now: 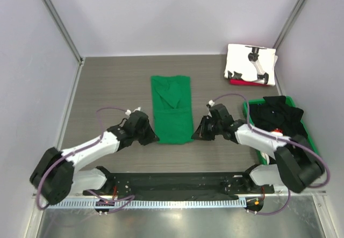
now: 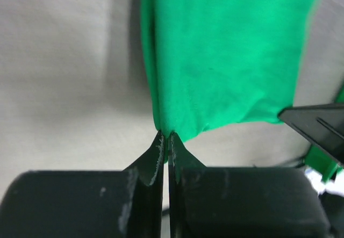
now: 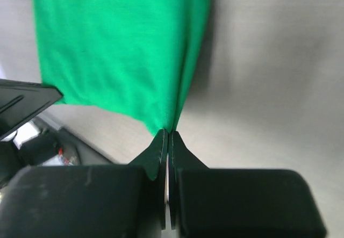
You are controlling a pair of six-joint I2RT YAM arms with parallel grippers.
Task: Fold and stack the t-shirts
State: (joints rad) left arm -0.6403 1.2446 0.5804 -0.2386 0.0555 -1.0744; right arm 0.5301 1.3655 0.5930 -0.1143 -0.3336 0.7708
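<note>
Grey counter (image 1: 107,87) holds the green t-shirt (image 1: 172,109), folded long. My left hand (image 2: 165,136) and right hand (image 3: 167,133) each pinch one of its near corners. Right of it, black t-shirts (image 1: 277,114) fill a bin (image 1: 250,110); beyond and right of it lies a white t-shirt (image 1: 239,60).

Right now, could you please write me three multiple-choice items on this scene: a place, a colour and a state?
1. The black tees lie: A in the bin; B far left; C dead centre.
2. The tee under the white tee is: A blue; B red; C yellow.
3. The left gripper is: A open; B shut on the green tee; C shut on nothing.
Answers: A, black cloth fills the bin; B, the red tee peeks out beneath; B, it pinches that tee's corner.
</note>
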